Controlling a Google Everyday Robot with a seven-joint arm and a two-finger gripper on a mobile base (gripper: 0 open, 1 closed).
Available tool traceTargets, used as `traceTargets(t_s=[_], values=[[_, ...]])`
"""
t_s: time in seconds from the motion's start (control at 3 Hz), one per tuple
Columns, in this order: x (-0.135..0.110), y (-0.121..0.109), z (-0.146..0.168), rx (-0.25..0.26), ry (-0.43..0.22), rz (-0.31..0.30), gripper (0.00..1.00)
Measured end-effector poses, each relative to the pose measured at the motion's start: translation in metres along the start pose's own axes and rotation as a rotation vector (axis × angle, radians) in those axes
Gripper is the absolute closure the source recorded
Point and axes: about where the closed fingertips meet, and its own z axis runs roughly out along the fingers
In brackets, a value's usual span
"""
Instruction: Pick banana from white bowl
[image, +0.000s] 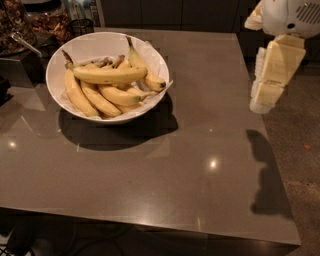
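Observation:
The white bowl (150, 52) stands at the table's far left, lined with thin white paper and holding several yellow bananas. The banana (110, 75), long and nearly straight, lies crosswise on top of the shorter, curved ones. My gripper (262, 102), cream-coloured, hangs pointing downward over the table's right edge. It is far to the right of the bowl and well above the tabletop, with nothing seen in it.
The brown glossy table (165, 170) spreads out in front of and to the right of the bowl. Jars and a dark container (50, 20) crowd the far left corner behind the bowl. The floor (300, 150) lies beyond the table's right edge.

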Motion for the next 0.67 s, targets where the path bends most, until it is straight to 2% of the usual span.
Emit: traceTargets(t_s=[0.33,0.67], values=[[-0.0308,-0.0157,-0.0068,0.017,-0.019,-0.082,0.00],[-0.0385,-0.0220,-0.0072,0.048,-0.044,-0.078,0.00]])
